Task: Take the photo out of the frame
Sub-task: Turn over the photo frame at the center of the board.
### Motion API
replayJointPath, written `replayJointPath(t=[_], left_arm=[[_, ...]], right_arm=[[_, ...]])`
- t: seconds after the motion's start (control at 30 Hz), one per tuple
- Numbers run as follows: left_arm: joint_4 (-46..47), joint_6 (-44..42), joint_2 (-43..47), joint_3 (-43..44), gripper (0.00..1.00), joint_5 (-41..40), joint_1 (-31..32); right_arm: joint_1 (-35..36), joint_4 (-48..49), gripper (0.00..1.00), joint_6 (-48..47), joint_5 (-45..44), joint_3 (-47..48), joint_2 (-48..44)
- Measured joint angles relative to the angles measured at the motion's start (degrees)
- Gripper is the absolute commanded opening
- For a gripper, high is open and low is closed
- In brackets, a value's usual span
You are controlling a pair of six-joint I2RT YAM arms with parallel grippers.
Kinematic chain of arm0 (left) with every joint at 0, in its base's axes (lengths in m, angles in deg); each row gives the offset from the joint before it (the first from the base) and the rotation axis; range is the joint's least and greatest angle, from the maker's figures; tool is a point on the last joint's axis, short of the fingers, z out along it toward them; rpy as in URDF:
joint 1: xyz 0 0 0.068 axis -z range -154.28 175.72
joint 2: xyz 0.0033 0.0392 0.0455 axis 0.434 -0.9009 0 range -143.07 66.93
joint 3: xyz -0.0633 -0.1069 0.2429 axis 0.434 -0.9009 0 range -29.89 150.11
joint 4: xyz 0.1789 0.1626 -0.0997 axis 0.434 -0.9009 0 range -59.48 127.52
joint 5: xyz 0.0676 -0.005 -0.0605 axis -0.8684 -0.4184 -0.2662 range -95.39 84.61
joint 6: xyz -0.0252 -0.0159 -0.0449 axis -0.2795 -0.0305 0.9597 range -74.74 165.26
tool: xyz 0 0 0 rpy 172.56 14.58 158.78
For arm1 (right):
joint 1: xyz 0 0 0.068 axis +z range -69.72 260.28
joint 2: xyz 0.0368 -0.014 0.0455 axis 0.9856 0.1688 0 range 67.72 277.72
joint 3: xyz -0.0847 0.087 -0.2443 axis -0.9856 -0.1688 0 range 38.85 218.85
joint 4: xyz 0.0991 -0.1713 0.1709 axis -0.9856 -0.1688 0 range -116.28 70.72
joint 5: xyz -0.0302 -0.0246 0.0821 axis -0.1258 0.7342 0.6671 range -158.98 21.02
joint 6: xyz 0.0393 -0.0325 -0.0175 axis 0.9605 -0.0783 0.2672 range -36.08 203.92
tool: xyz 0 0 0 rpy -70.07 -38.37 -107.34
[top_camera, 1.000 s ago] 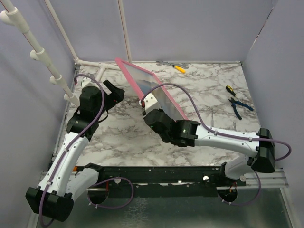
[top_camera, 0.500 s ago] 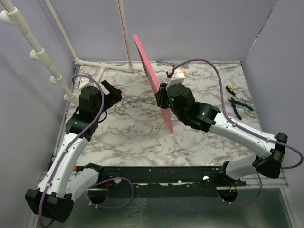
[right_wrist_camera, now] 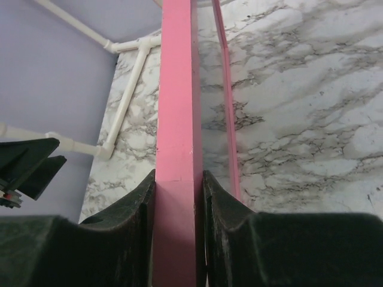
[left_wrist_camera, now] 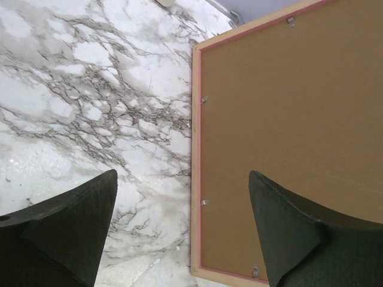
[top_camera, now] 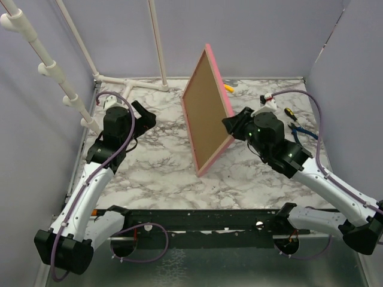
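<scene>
In the centre of the overhead view, the frame (top_camera: 206, 113) was held nearly upright over the marble surface (top_camera: 161, 167), its brown back facing left. The right gripper (top_camera: 230, 122), at centre right, was clamped on the frame's pink edge. This apparently presented the back and its small metal tabs (left_wrist_camera: 204, 100) to the left gripper (top_camera: 145, 117), which hovered wide open, touching nothing. The photo was hidden, presumably inside the frame.

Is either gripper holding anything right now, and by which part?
Right gripper clamps the frame by its pink side edge; left gripper is open, holding nothing.
</scene>
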Motion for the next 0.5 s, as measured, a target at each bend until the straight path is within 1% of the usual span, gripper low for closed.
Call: replayJointPath(t=[0.2, 0.23, 0.37, 0.5], left_arm=[[2.51, 0.02, -4.11, -1.29, 0.86, 6.34, 0.00], [3.37, 0.02, -6.21, -2.14, 0.85, 7.80, 0.00], [5.27, 0.00, -10.27, -4.76, 0.83, 11.72, 0.00], [7.02, -0.42, -13.64, -6.64, 0.79, 13.92, 0.00]], right_arm=[[-2.01, 0.76, 0.01, 5.68, 0.66, -8.85, -6.58], [-2.54, 0.81, 0.01, 6.27, 1.14, -10.36, -7.26], [-4.90, 1.14, 0.01, 9.01, 4.00, -16.94, -8.22], [-6.19, 2.86, 0.01, 11.69, 6.67, -22.32, -8.61]])
